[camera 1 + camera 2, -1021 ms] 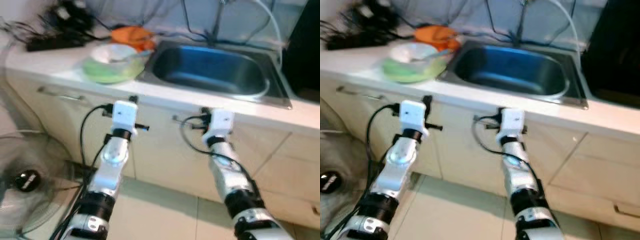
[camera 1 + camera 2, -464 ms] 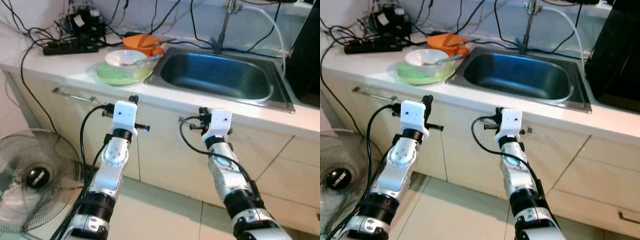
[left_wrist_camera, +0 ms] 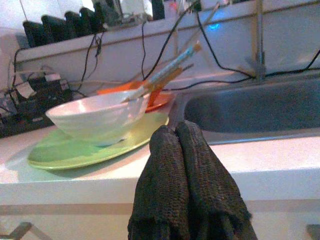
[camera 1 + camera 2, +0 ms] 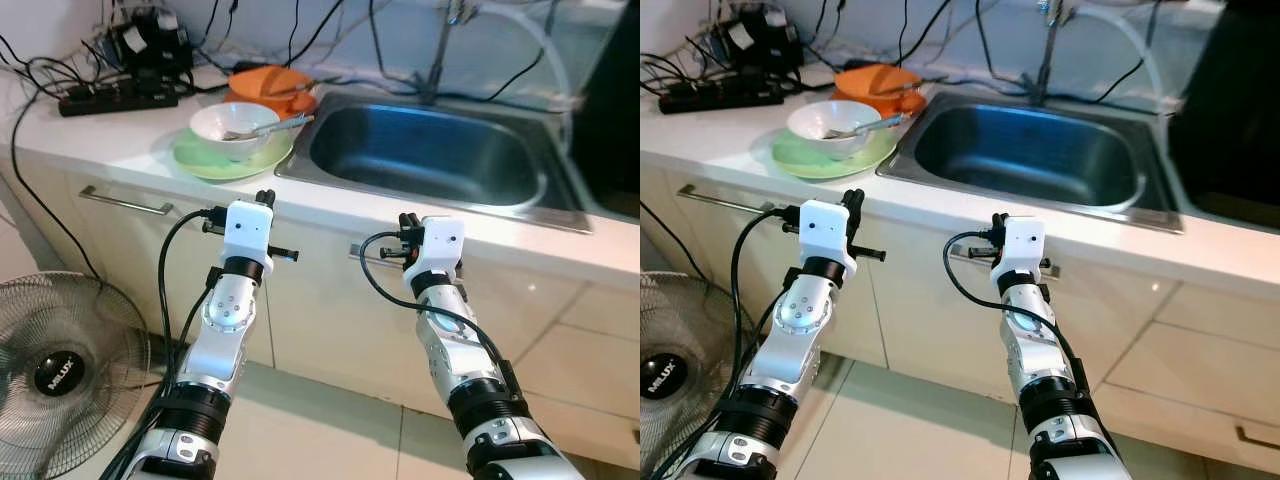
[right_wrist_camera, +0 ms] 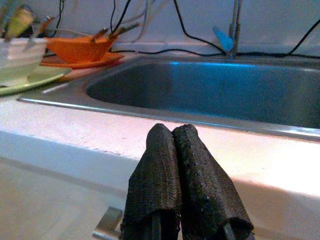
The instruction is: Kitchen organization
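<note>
Both hands, the left hand (image 3: 182, 131) and right hand (image 5: 172, 134), are closed and empty above surface (image 4: 120, 135) level, so to clear the white bowl (image 4: 233, 127) on its green plate (image 4: 195, 158) beside the sink (image 4: 430, 155), open first.

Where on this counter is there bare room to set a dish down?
Bare counter runs along the front edge, between the green plate and the power strip. The sink basin looks empty. It is crowded behind: white bowl, orange dish, tangled cables.
</note>
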